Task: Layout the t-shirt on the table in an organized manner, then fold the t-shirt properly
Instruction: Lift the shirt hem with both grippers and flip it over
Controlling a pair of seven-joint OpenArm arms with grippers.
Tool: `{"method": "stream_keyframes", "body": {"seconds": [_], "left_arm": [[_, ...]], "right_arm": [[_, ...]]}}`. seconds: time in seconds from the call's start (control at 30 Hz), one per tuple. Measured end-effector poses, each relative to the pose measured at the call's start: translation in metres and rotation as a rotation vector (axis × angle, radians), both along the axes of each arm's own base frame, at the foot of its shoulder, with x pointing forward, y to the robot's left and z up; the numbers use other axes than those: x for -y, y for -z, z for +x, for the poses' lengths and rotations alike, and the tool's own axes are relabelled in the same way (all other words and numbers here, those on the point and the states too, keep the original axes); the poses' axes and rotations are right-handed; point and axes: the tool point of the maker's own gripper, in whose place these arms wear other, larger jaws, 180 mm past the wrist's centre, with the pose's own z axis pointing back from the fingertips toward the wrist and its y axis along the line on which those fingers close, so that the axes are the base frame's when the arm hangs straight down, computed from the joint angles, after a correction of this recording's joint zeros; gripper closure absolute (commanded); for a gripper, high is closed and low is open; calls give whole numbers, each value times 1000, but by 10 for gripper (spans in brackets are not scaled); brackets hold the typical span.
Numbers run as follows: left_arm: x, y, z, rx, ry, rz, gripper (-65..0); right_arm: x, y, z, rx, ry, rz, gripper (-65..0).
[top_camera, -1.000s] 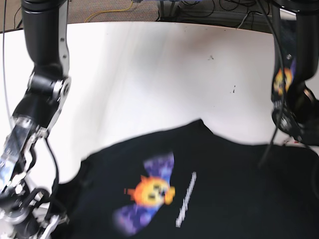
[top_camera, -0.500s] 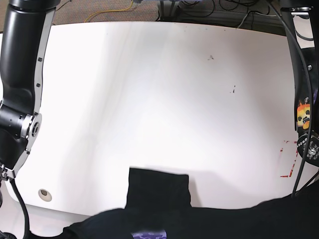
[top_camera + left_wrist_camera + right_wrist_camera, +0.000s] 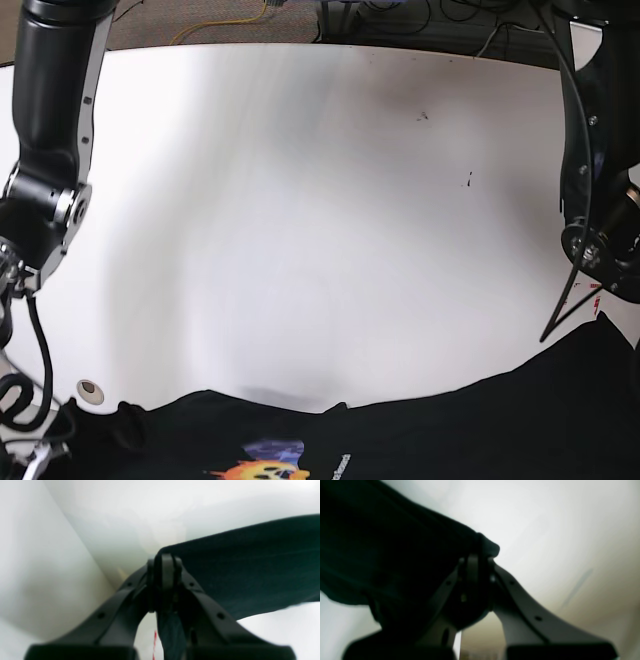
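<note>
The black t-shirt (image 3: 440, 435) hangs stretched along the near edge of the white table (image 3: 300, 200). Its orange graphic (image 3: 255, 470) shows at the bottom of the base view. In the left wrist view my left gripper (image 3: 163, 563) is shut on an edge of the t-shirt (image 3: 250, 565), which spreads to the right. In the right wrist view my right gripper (image 3: 476, 555) is shut on the t-shirt (image 3: 395, 555), which spreads to the left. In the base view the shirt's right corner (image 3: 603, 325) rises to the left arm.
The right arm (image 3: 50, 150) stands along the table's left side and the left arm (image 3: 600, 150) along its right side. A small round hole (image 3: 91, 390) is near the front left. A red marking (image 3: 597, 290) and dark specks (image 3: 423, 116) lie at the right.
The shirt was drawn back off the table toward the near edge. The raised flap seen half a second ago is gone, and the shirt now hangs wide with the orange graphic showing again.
</note>
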Motion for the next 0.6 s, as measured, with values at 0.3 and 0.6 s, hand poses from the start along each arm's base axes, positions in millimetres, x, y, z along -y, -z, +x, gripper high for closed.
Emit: {"method": "stream_keyframes", "body": {"seconds": [0.3,0.6], "left_arm": [[22,77,-18,-105,36,74,0],[24,194,-66,-303,98,-9,0]], "right_arm": [[23,134,-45,-211,82,39,-16],[42,264,-101,-422,156,225,-16]]}}
